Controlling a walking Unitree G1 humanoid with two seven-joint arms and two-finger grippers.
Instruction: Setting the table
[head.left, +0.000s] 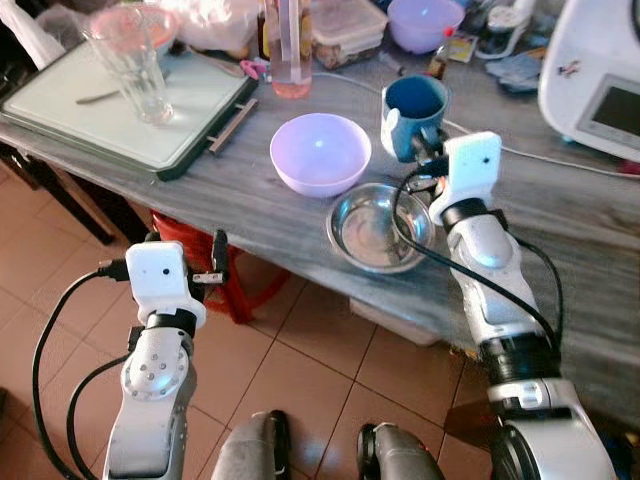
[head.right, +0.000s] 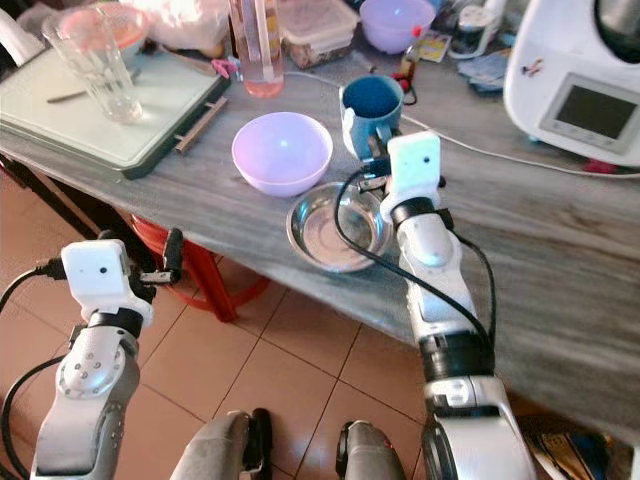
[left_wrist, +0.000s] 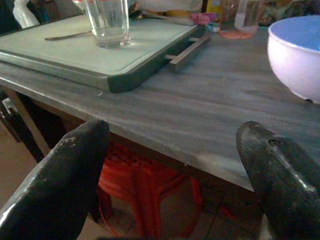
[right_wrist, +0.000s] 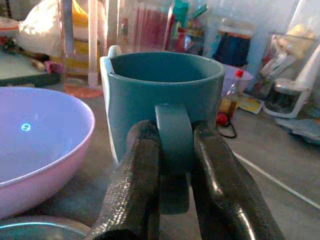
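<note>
A teal mug (head.left: 413, 113) is held above the grey table (head.left: 560, 230), just behind a steel bowl (head.left: 378, 228) and right of a lilac bowl (head.left: 320, 152). My right gripper (right_wrist: 172, 170) is shut on the mug's handle (right_wrist: 173, 135), its fingers (right_wrist: 135, 185) pinching it from both sides. A clear glass (head.left: 135, 70) and a spoon (head.left: 100, 96) sit on a pale green tray (head.left: 200, 110) at the far left. In front of the table's front edge, my left gripper (left_wrist: 170, 165) hangs open with nothing in it.
A white kitchen appliance (head.left: 595, 80) stands at the back right, its cable (head.left: 540, 155) running across the table. A pink-based bottle (head.left: 290, 50), containers and another lilac bowl (head.left: 425, 22) crowd the back. A red stool (left_wrist: 150, 195) stands under the table.
</note>
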